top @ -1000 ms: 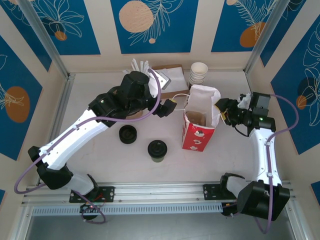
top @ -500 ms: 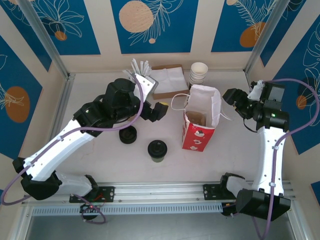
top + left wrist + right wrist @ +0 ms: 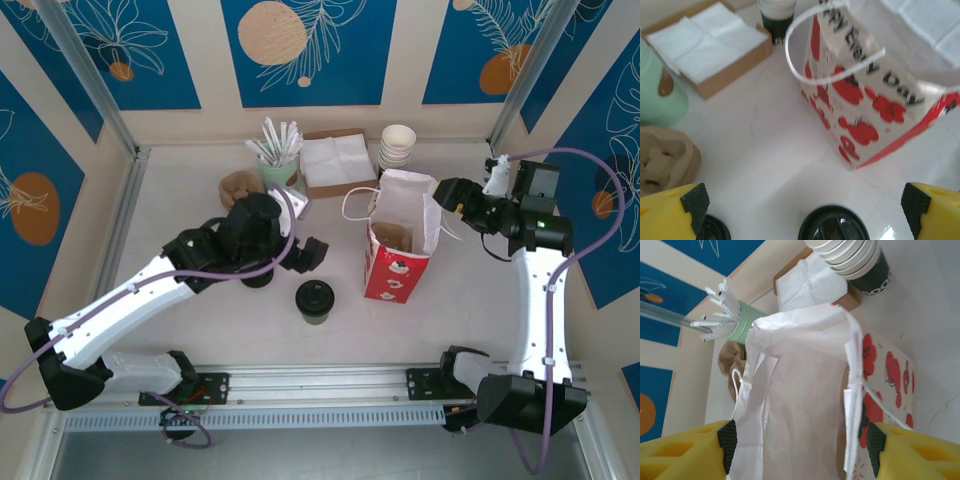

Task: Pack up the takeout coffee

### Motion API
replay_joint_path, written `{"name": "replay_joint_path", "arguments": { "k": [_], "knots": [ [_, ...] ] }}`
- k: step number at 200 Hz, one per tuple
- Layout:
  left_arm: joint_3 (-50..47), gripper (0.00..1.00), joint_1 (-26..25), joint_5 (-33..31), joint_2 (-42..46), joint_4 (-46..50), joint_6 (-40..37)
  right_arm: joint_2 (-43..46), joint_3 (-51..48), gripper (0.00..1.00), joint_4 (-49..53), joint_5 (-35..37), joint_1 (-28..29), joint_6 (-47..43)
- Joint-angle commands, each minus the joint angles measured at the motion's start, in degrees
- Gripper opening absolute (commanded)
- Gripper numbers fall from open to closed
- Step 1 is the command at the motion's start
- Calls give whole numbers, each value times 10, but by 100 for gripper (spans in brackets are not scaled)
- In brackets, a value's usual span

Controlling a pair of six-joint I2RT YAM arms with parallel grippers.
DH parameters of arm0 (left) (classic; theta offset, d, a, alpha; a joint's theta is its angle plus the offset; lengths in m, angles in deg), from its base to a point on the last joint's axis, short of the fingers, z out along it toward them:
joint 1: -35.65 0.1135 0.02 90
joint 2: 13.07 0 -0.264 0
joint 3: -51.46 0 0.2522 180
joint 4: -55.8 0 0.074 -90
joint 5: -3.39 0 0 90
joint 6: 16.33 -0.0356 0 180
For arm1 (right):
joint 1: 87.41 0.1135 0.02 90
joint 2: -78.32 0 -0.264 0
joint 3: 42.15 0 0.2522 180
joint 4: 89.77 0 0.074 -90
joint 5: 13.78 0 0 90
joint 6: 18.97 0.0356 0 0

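The takeout coffee (image 3: 315, 299), a small cup with a round black lid, stands to the left of the red-and-white paper bag (image 3: 399, 250). My left gripper (image 3: 308, 255) hovers just behind and above the coffee, open and empty; in the left wrist view the lid (image 3: 834, 230) lies low between its fingers (image 3: 694, 200). My right gripper (image 3: 447, 198) is at the bag's upper right edge. It is open, and in the right wrist view the bag's white upper wall (image 3: 800, 405) spans the gap between its pads (image 3: 875, 442).
A low black stack of lids (image 3: 257, 273) sits partly under my left arm. At the back stand a green holder of white sticks (image 3: 277, 165), a brown lump (image 3: 236, 186), a napkin box (image 3: 335, 162) and stacked white cups (image 3: 398, 146). Frame posts line both sides.
My left gripper has pulled back from the bag's handle toward the coffee, uncovering the green holder. My right gripper has risen to the bag's top edge and its jaws have widened.
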Motion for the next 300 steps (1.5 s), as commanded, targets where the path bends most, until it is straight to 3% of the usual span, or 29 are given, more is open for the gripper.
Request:
{"name": "replay_joint_path", "arguments": {
  "k": [1, 49, 78, 101, 163, 215, 300],
  "knots": [
    [-31, 100, -41, -58, 17, 32, 37, -2, -15, 71, -7, 14, 11, -15],
    [-102, 100, -99, -127, 18, 68, 149, 14, -35, 71, -17, 35, 23, -8],
    [-146, 100, -130, -99, 27, 28, 235, 27, -47, 71, -31, 47, 27, -2],
    [-143, 100, -158, -139, 25, 48, 281, 28, -50, 71, -39, 61, 29, 5],
    [-126, 100, -167, -135, -41, 65, 331, 7, -35, 71, -30, 68, 34, 13],
    [-67, 97, -169, -162, -106, 115, 333, -2, -28, 71, -29, 69, 37, 11],
    [-46, 92, -169, -154, -146, 106, 320, -12, -31, 71, -30, 67, 40, 15]
  ]
}}
